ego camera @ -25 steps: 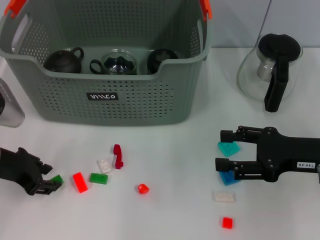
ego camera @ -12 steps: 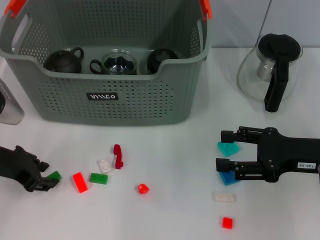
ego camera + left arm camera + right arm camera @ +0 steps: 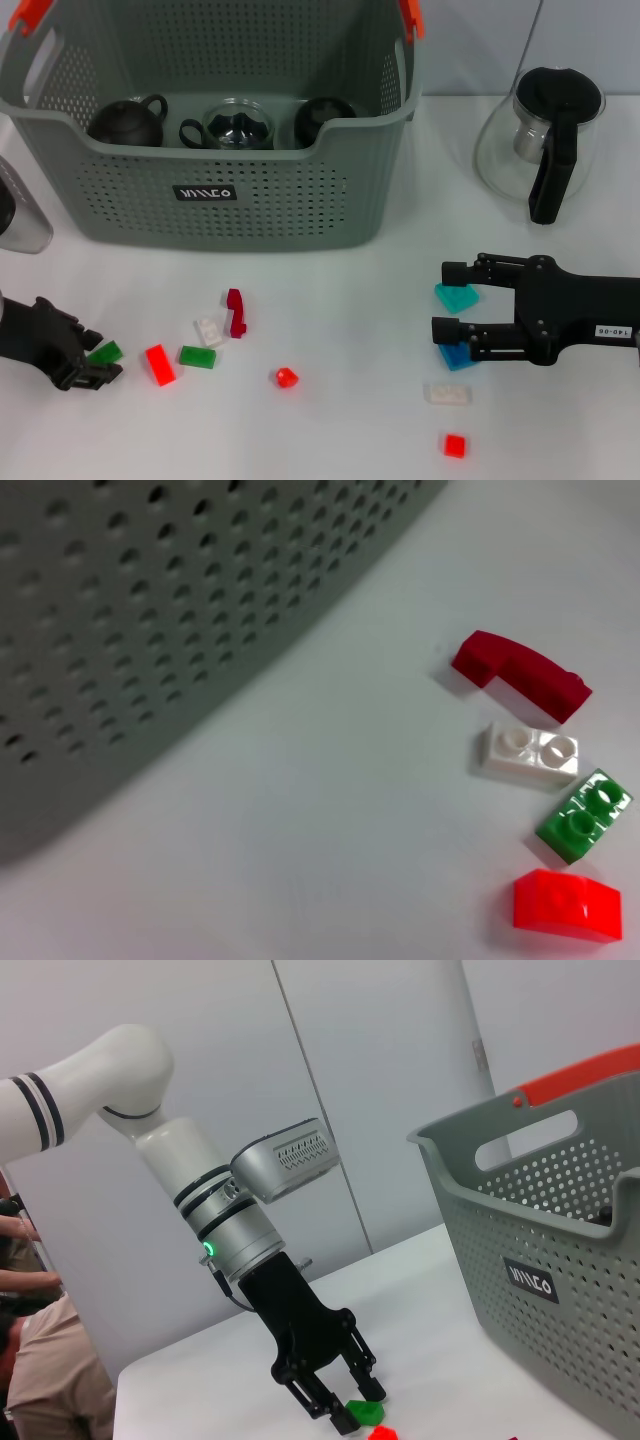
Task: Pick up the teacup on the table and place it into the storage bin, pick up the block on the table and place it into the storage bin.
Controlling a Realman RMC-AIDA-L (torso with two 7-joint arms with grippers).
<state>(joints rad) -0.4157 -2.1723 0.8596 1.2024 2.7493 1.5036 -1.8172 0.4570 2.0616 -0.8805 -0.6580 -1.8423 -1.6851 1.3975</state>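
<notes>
The grey perforated storage bin (image 3: 215,200) stands at the back left and holds two dark teacups (image 3: 128,120) and a glass cup (image 3: 238,125). My left gripper (image 3: 95,357) is low over the table at the front left, part open around a small green block (image 3: 104,352). The right wrist view also shows this gripper (image 3: 340,1405) with the green block (image 3: 362,1412) at its fingertips. My right gripper (image 3: 445,298) is open at the right, its fingers high above a teal block (image 3: 456,296). A blue block (image 3: 458,355) lies just beside it.
Loose blocks lie on the table: red (image 3: 159,364), green (image 3: 197,356), white (image 3: 209,330), dark red (image 3: 235,312), small red (image 3: 285,377), white (image 3: 447,393), red (image 3: 455,445). A glass kettle (image 3: 545,140) stands at the back right. The bin wall (image 3: 150,630) fills the upper left of the left wrist view.
My left gripper has stayed in place with the green block between its fingers. The right arm and the other blocks have not moved.
</notes>
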